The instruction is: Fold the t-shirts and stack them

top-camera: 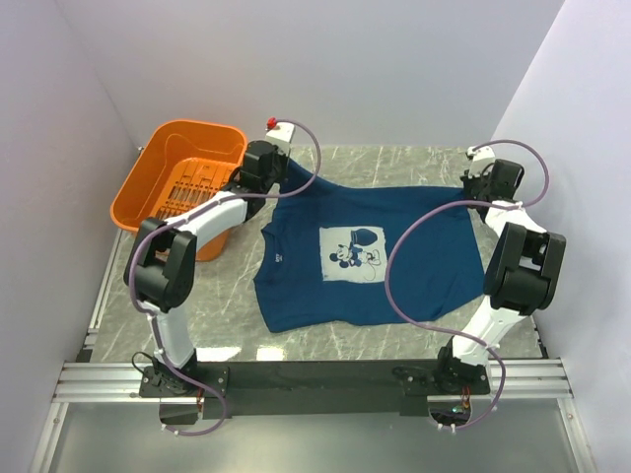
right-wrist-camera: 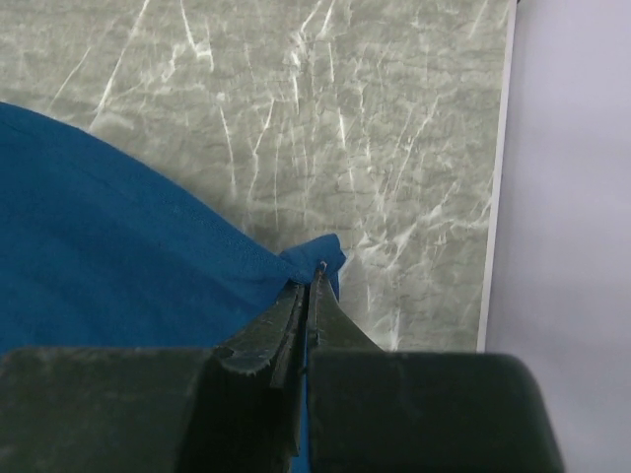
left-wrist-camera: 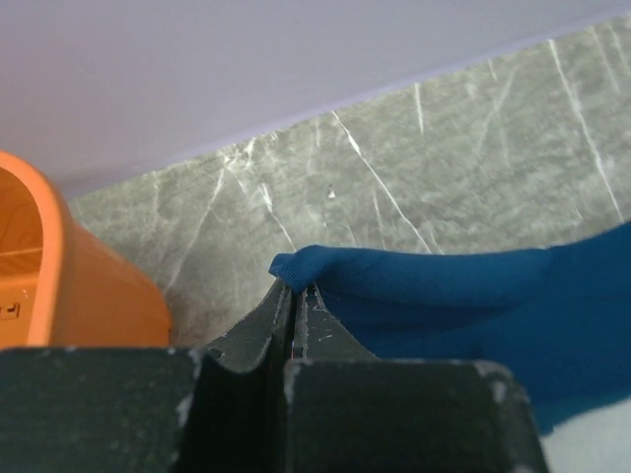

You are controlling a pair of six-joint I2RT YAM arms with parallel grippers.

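A dark navy t-shirt (top-camera: 424, 266) lies spread over the middle of the marble table, its pale cartoon-mouse print (top-camera: 355, 251) facing up. My left gripper (top-camera: 283, 169) is at the shirt's far left corner and is shut on it. In the left wrist view the jaws (left-wrist-camera: 294, 288) pinch a blue fold of the t-shirt (left-wrist-camera: 473, 296), held well above the table. My right gripper (top-camera: 475, 187) is shut on the far right corner. The right wrist view shows its tips (right-wrist-camera: 311, 279) clamping a bunched edge of the t-shirt (right-wrist-camera: 108, 246).
An orange plastic basket (top-camera: 197, 126) stands at the far left of the table, close beside my left arm; its wall (left-wrist-camera: 59, 286) fills the left of the left wrist view. White walls enclose the back and both sides. The table's right edge (right-wrist-camera: 498, 197) runs near my right gripper.
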